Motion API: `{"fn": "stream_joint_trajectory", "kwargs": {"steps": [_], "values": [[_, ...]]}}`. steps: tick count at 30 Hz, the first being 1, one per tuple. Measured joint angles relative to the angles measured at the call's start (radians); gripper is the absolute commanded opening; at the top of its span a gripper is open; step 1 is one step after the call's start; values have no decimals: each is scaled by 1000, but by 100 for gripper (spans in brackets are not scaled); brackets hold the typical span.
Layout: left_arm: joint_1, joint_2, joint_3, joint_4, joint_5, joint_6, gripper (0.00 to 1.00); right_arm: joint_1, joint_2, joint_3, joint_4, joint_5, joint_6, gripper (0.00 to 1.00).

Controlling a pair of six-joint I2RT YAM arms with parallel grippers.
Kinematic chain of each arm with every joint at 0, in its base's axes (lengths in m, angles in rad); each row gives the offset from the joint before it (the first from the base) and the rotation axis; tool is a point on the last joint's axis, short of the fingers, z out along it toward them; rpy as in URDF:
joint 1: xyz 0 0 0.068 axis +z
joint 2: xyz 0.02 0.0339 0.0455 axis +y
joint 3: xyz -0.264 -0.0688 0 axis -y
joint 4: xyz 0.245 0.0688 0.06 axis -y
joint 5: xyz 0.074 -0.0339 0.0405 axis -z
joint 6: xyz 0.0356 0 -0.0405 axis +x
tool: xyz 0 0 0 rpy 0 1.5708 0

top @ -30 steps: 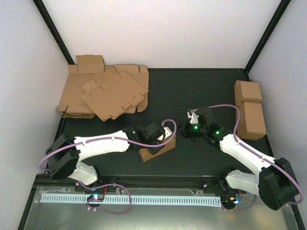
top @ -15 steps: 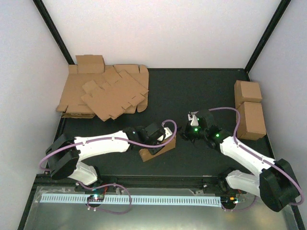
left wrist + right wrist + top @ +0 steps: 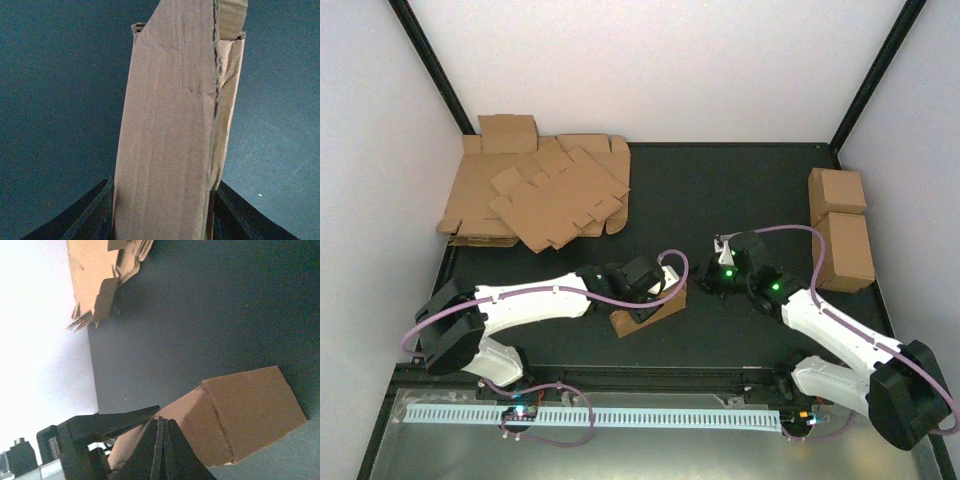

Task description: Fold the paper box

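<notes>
At mid-counter (image 3: 740, 200), my left hand (image 3: 162, 222) is still clamping the nearly formed paper box (image 3: 650, 312). My right hand (image 3: 160, 427), fingers pressed together and empty, is edging nearer, probably to press a flap.

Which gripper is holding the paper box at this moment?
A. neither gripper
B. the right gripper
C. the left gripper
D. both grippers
C: the left gripper has the paper box clamped between its fingers, while the right gripper is shut with nothing in it.
</notes>
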Motion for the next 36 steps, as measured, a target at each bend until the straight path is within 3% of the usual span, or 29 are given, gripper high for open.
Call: {"fn": "stream_joint_trajectory", "kwargs": {"steps": [25,29,36], "values": [[0,4,4,-3,-1,0,49,79,-71,4,-134,110,-51,2],[0,6,6,-3,-1,0,49,79,-89,33,-202,171,-118,2],[0,6,6,-3,-2,0,49,80,-132,55,-241,247,-369,16]]}}
